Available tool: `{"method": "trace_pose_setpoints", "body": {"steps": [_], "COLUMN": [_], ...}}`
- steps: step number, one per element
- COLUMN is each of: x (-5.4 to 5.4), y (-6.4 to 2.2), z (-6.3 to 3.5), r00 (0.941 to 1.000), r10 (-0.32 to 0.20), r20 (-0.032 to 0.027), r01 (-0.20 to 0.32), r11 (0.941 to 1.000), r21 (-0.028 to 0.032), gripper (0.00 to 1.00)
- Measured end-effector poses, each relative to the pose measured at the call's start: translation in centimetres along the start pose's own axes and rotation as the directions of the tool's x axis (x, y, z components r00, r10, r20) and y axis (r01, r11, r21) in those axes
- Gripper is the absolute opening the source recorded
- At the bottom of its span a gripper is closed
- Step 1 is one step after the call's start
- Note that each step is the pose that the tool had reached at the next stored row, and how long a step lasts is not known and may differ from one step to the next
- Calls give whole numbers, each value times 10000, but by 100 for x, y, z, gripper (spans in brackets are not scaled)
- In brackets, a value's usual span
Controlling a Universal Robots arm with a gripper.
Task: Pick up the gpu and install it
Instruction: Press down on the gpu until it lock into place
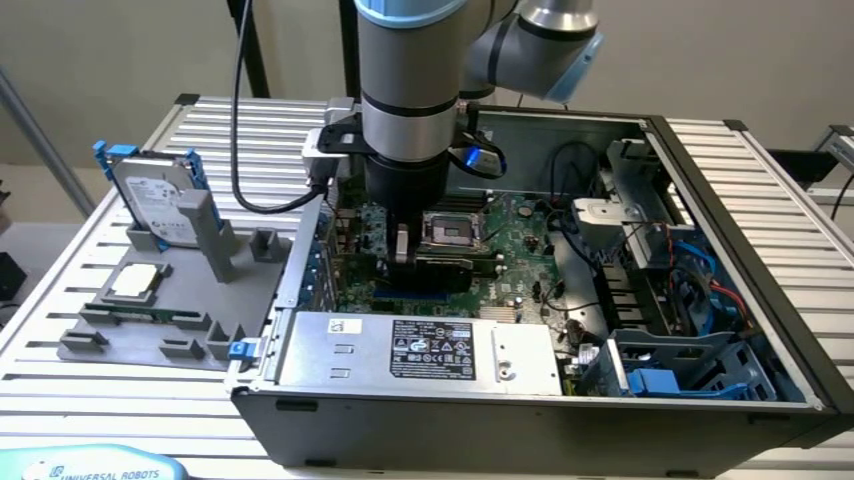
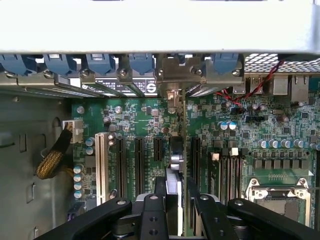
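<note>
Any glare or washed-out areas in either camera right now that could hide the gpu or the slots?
Wrist view: the case wall is blown out to plain white; the motherboard and slots are evenly lit, and the gpu between the gripper fingers is edge-on and dim. Exterior view: soft even light, the arm shades the gpu; mild sheen on the power supply.

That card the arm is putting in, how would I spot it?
Look inside the open computer case, down on the green motherboard under the arm. The gpu stands on edge between the hand's fingers, over the row of long black slots. Unlike the empty slots beside it, its silver bracket reaches the case's rear wall.
</note>
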State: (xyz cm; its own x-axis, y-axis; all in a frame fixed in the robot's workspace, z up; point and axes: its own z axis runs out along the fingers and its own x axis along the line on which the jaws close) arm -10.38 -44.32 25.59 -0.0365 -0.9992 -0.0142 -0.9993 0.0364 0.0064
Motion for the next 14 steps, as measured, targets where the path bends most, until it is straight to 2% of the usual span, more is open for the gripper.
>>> {"method": "trace_pose_setpoints", "body": {"steps": [14], "x": [-8], "y": [1], "z": [45], "r00": [10000], "r10": [-1], "r20": [-1], "r01": [1], "r11": [10000], "r21": [1], "gripper": [27]}}
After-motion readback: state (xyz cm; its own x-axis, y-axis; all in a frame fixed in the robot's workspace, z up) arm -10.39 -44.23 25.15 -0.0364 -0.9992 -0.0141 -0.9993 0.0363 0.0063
